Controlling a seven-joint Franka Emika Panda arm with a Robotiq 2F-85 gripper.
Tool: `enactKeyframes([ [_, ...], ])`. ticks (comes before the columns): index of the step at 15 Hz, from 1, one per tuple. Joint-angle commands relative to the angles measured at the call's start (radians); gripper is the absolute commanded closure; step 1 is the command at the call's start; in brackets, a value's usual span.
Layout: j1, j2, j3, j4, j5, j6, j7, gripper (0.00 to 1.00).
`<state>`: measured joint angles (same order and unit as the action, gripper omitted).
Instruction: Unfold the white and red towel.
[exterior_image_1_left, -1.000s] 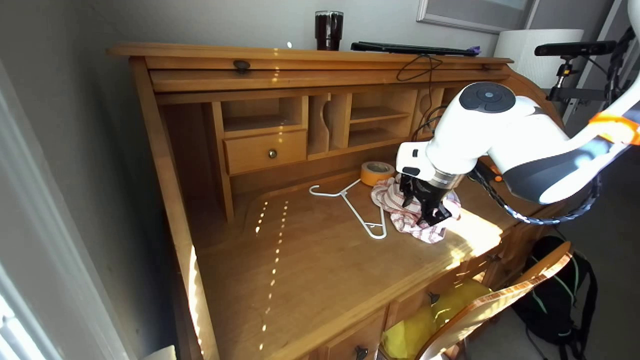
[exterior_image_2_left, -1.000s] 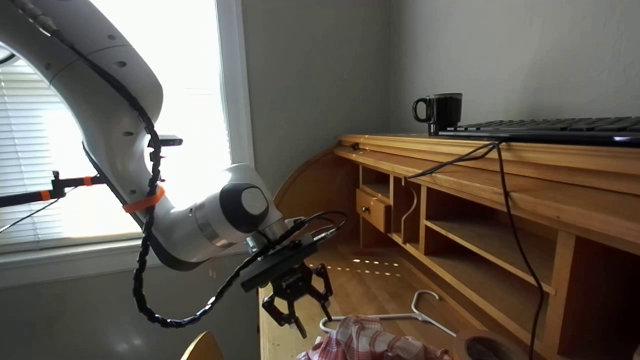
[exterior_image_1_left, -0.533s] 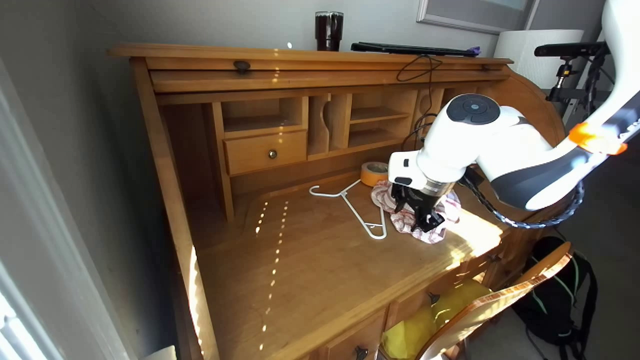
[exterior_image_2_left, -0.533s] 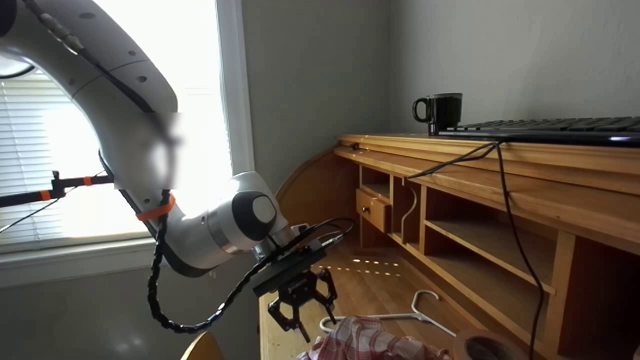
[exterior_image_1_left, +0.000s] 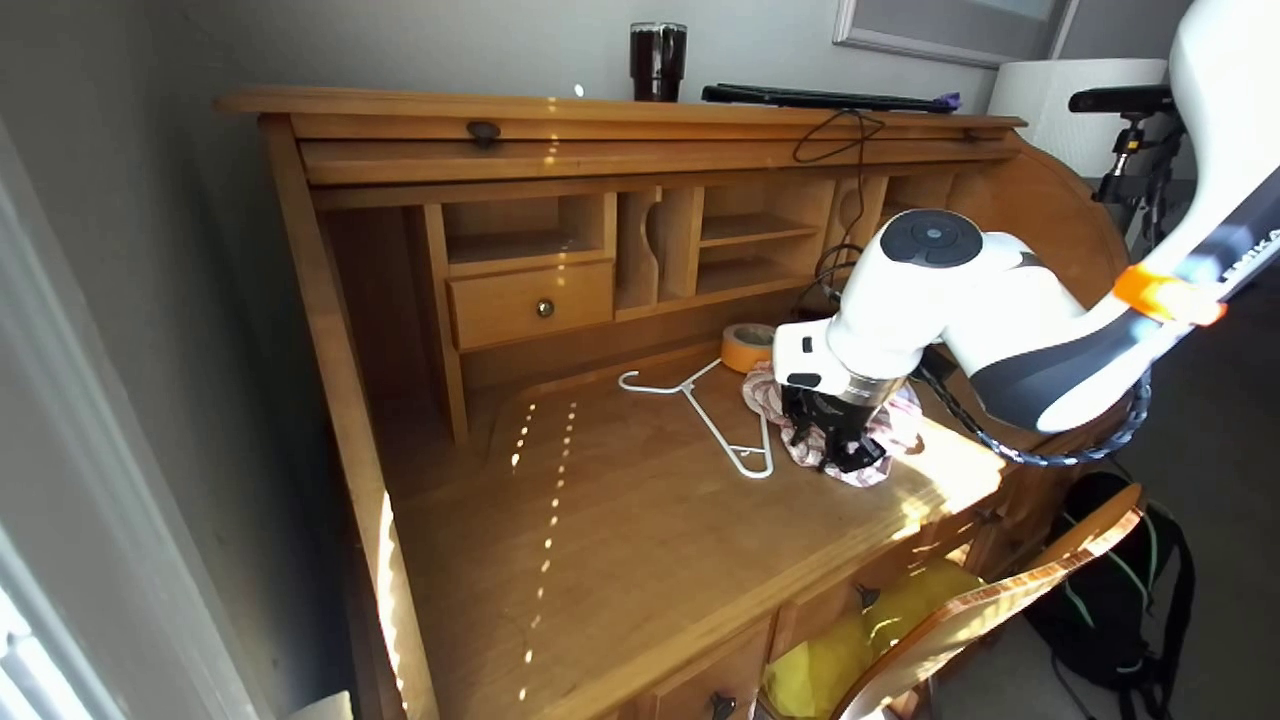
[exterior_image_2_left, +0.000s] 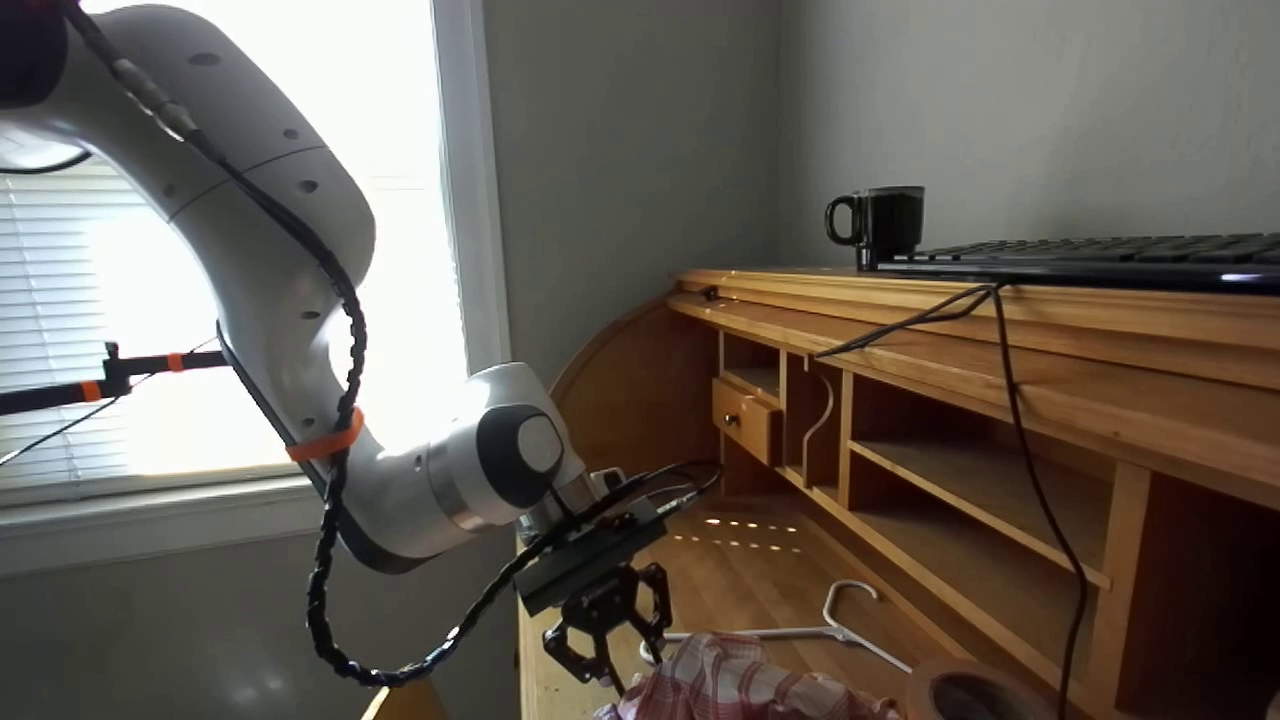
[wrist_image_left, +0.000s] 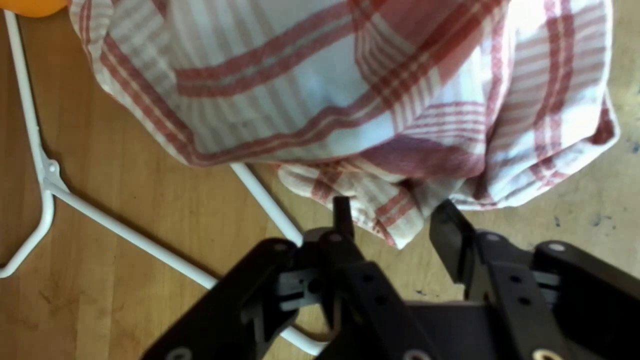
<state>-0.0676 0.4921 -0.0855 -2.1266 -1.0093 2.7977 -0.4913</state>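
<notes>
Wrist view has the white and red towel (wrist_image_left: 310, 100) filling most of its upper half: thin white fabric crossed by red-pink stripes that meet in plaid bands, wrinkled and doubled over itself, with a small corner poking down below and right of the frame's centre. The gripper (wrist_image_left: 394, 212) comes in from the bottom, slightly blurred, its jaws apart and that corner showing in the gap; whether they touch it I cannot tell. One bar of a white hanger (wrist_image_left: 135, 240) passes out of sight behind the towel's edge, and an orange tape roll (wrist_image_left: 35, 6) is mostly cut off at the upper left. In an exterior view the towel lies bunched on a wooden desk (exterior_image_1_left: 620, 560), right of the frame's centre, its middle hidden by the gripper and the robot arm (exterior_image_1_left: 1010, 300), where the black jaws are hard to make out. In an exterior view the towel (exterior_image_2_left: 740, 685) sits at the bottom, where the frame edge cuts off its lower part. Lettering (exterior_image_1_left: 1250, 256) on the arm, white on a dark band at the right edge in an exterior view, reads EMIKA
</notes>
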Motion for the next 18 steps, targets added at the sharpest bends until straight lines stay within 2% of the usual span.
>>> enactKeyframes([
  [1,-0.033,0.046,0.026,0.032,-0.001,0.012,-0.047,0.84],
  [2,-0.037,0.05,0.031,0.033,0.0,0.016,-0.053,0.94],
  [3,-0.038,0.053,0.032,0.035,-0.002,0.017,-0.055,1.0],
  [8,-0.038,-0.028,0.068,-0.024,0.005,0.037,-0.076,0.99],
  [12,-0.083,-0.095,0.141,-0.091,0.066,0.207,-0.113,0.99],
  [15,-0.195,-0.137,0.259,-0.15,0.185,0.355,-0.186,0.99],
  [17,-0.313,-0.152,0.379,-0.191,0.248,0.454,-0.23,0.99],
  [18,-0.394,-0.156,0.461,-0.212,0.264,0.5,-0.243,0.99],
])
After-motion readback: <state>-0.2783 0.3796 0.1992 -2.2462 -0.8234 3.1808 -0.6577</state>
